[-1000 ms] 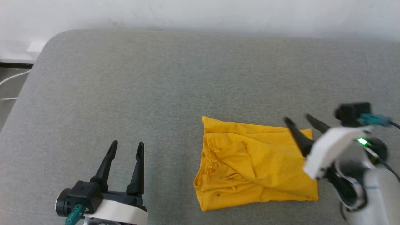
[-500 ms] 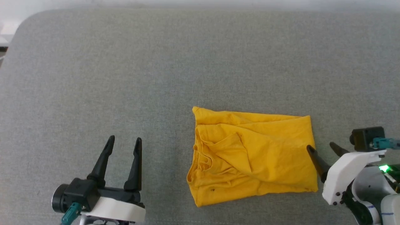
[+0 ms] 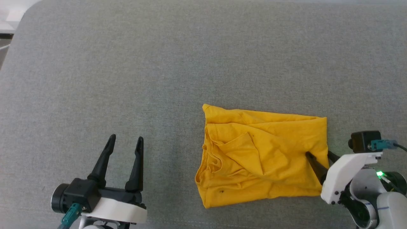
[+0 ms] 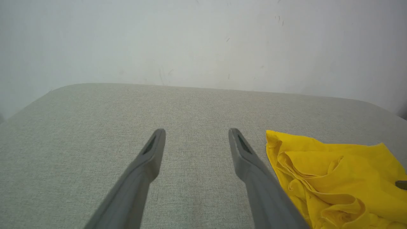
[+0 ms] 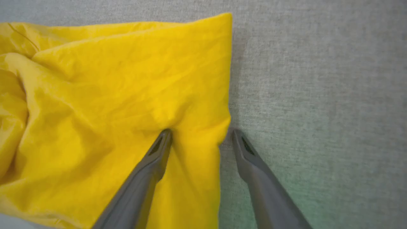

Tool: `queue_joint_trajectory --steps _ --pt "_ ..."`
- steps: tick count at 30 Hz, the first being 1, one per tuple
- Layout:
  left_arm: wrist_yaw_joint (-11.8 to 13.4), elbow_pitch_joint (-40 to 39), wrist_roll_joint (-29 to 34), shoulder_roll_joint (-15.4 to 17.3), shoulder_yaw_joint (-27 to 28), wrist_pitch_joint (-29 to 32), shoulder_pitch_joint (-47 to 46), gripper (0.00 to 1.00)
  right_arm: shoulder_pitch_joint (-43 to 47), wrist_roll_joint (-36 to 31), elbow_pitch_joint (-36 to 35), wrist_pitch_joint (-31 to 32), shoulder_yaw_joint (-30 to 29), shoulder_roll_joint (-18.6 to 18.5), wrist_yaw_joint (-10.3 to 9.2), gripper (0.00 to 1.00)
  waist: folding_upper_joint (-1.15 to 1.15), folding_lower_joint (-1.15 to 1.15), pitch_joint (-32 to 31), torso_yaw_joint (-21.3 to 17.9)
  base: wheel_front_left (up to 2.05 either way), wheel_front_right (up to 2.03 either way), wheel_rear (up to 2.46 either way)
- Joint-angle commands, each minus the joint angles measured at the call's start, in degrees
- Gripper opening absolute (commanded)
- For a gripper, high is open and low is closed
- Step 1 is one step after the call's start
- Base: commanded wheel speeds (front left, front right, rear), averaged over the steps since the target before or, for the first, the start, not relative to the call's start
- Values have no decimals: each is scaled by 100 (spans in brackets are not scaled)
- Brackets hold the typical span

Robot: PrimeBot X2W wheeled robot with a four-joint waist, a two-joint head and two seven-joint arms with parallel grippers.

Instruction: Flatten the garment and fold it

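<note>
Fingers (image 5: 151, 165) of the right gripper (image 3: 318, 155), spread, are straddling the edge of the mustard-yellow cotton T-shirt (image 3: 260, 159), lower right; the left gripper (image 3: 126, 138) is standing spread, empty.

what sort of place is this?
Likely an indoor test room: a grey fabric-covered surface against a bare white wall, a crumpled yellow T-shirt lying on it.

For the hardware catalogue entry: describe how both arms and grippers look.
Left gripper: two long, tapering black fingers on a black block, a white shell behind, a teal plug beside its black camera. Right gripper: the same build, its teal plug trailing a black cable, a green light glowing on the pale grey forearm.
</note>
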Motion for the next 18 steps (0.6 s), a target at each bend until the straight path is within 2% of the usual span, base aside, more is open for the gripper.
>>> queue_joint_trajectory --steps 1,2,11,18 --pt "15 -4 0 45 -7 -26 -83 100 4 17 150 28 46 55 -5 37 0 0 4 -2 0 0 0" --pt "17 15 0 56 -23 -25 -104 100 -47 14 258 8 77 67 -5 0 0 0 -18 -14 0 0 0" --pt "40 68 -24 74 -70 -20 -64 100 -50 24 323 -54 91 44 -5 0 0 0 -282 -145 0 0 0" --pt "95 78 -61 76 -71 -21 93 100 -83 11 300 -110 311 37 -5 0 0 0 -634 -395 0 0 0"
